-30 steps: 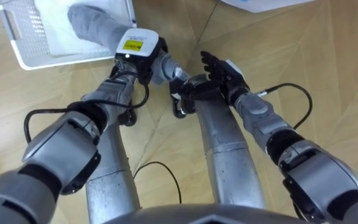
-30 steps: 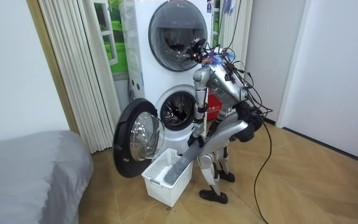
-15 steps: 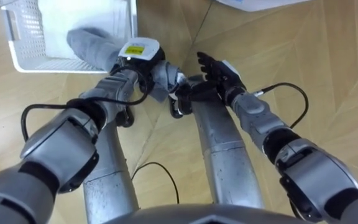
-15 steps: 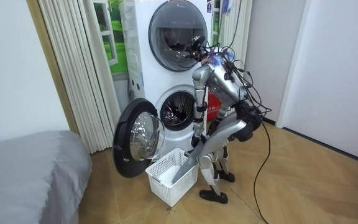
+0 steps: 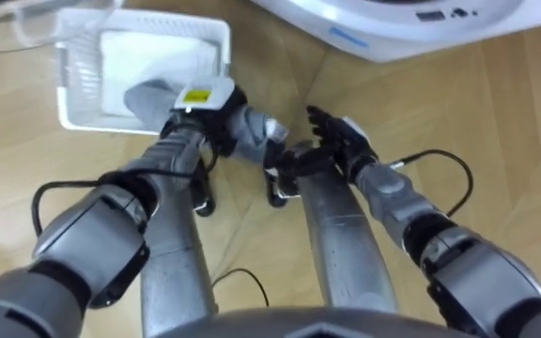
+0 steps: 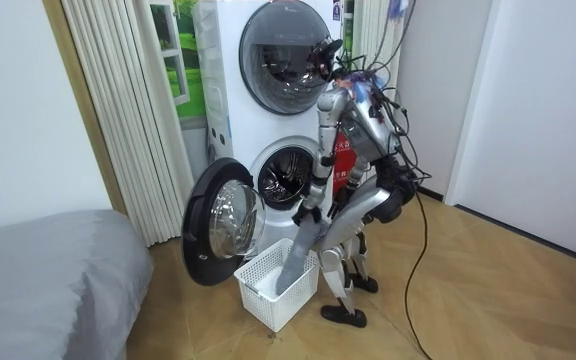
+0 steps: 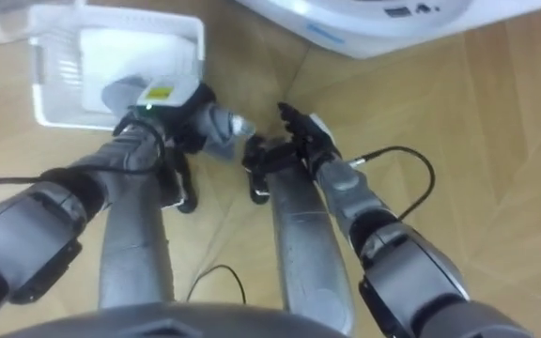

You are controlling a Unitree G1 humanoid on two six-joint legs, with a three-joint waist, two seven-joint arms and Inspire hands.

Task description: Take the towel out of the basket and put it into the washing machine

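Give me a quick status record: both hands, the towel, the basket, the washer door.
left hand: shut on the grey towel, above the basket
right hand: open, holding nothing, beside the left hand
grey towel: hangs from the left hand, lower end inside the basket
basket: white, on the floor at the robot's feet, a white cloth lying in it
washing machine: lower drum, right in front of the robot
door: open, swung to the room view's left

Silver-grey arms, looping black cables — black right hand (image 5: pixel 341 141)
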